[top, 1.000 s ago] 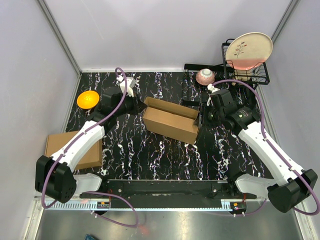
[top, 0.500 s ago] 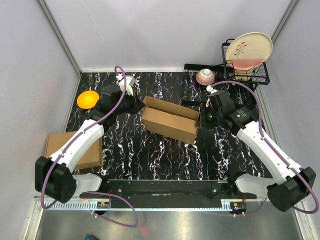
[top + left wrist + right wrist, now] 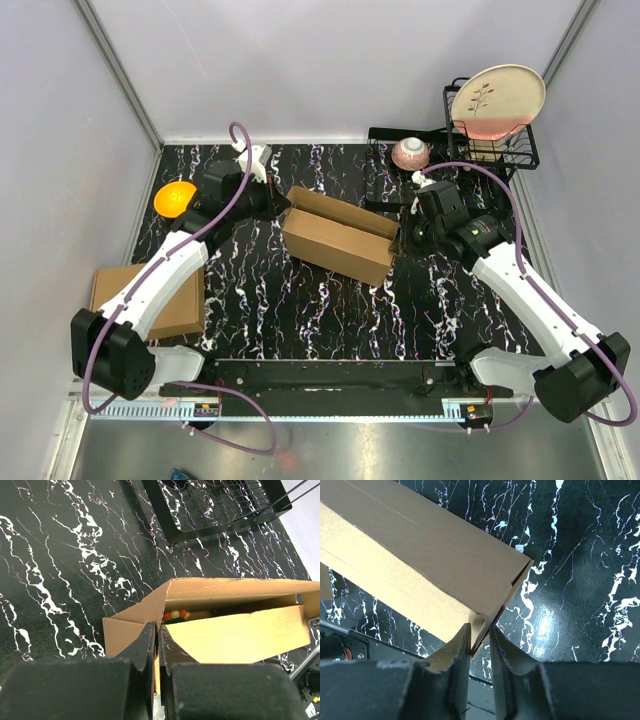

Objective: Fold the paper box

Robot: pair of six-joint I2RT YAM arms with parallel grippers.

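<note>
Cardboard: the paper box (image 3: 338, 238) sits in the middle of the bench (image 3: 300, 310) between your two hands, with its top open.
Long axis: it lies on a slant, running from the far left to the near right.
Ends: the box's left end faces your left hand (image 3: 283, 204). Its right end faces your right hand (image 3: 402, 238).
Left hand: the fingers (image 3: 145, 647) are pressed together on the box's left end wall, pinching the thin board between them.
Right hand: the fingers (image 3: 459, 652) sit close on either side of the right end's corner. You cannot tell whether they are biting yet.
Near side of box: bare bench runs back to the arm bases, and this is your widest room.
Far side of box: a narrower strip of bench runs to the back wall.
Far right of box: a pink bowl (image 3: 410, 153) and a black wire rack (image 3: 520, 155) holding a plate (image 3: 497, 98) crowd that corner.
Left of box: an orange bowl (image 3: 176, 197) sits beyond your left hand, near the bench's left edge.
Near left of box: a second carton (image 3: 150, 300) lies well apart, at the bench's left edge.
</note>
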